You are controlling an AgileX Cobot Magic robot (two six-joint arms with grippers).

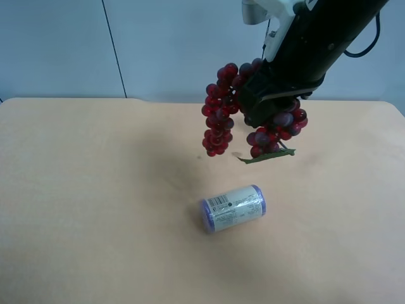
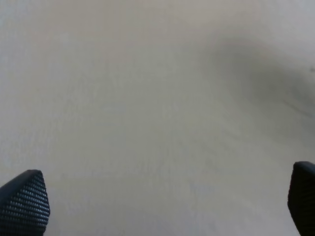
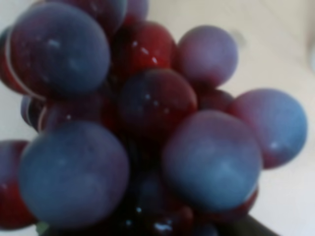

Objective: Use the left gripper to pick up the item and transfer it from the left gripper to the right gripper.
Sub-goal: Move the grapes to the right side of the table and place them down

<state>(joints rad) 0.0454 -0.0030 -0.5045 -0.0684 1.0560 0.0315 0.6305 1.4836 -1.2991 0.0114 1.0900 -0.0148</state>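
Right gripper (image 1: 267, 109), the black claw below the white bracket (image 1: 269, 11), sits at about one o'clock in the exterior high view, pinched shut on the grapes (image 1: 218, 120). The bunch hangs in the air, draped over the claw. One long lobe drops at the claw's nine o'clock and a shorter clump at its five o'clock, with the green leaf (image 1: 266, 157) lowest of all. The right wrist view is filled with blurred red and purple berries (nothing else can be read there). Toward six o'clock from the bunch, a purple-ended roll (image 1: 233, 208) lies on its side on the table (image 1: 95, 202), well apart from the grapes. The left gripper (image 2: 162, 204) is out of the exterior view. Its own wrist view shows its fingertips (image 2: 24, 204) spread wide with nothing between them.

Judging from this, the handover looks complete: the receiving claw has the item and the giving claw is empty. What is left calls for a steady squeeze only until the coming release, since the floppy, glossy bunch could slip, and for the left arm to keep away.
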